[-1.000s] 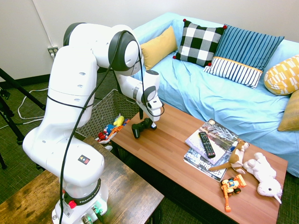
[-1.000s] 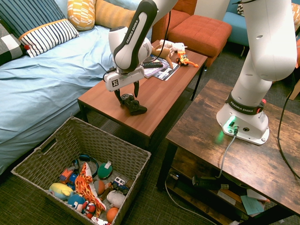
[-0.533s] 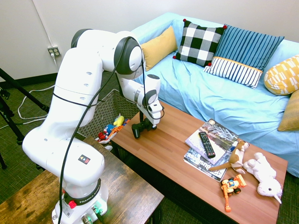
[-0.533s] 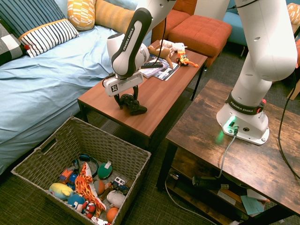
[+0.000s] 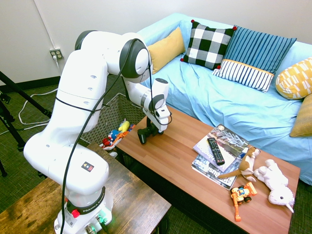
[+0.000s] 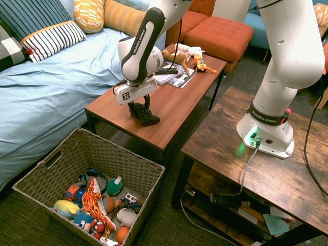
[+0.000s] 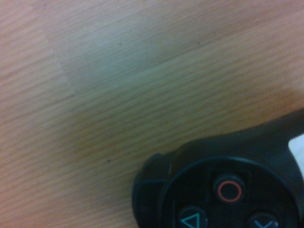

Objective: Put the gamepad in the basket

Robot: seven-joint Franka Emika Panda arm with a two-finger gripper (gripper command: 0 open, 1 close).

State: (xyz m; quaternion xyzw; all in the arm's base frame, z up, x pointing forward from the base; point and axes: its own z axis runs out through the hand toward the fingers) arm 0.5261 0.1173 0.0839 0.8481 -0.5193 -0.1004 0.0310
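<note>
The black gamepad rests on the near-left end of the reddish wooden coffee table, close to the edge above the basket. My gripper comes straight down onto it, fingers pressed against its middle on both sides. The wrist view shows the gamepad's button face close up against the wood. The woven wicker basket stands on the floor just beyond that table end, with several toys inside.
A TV remote lies on magazines mid-table. Plush animals and an orange toy sit at the far end. The blue sofa runs along the table's far side. A dark wooden table carries the arm.
The gripper's fingers stood apart around the gamepad a second ago and have drawn in onto it. The wrist has shifted slightly; the gamepad stays on the table.
</note>
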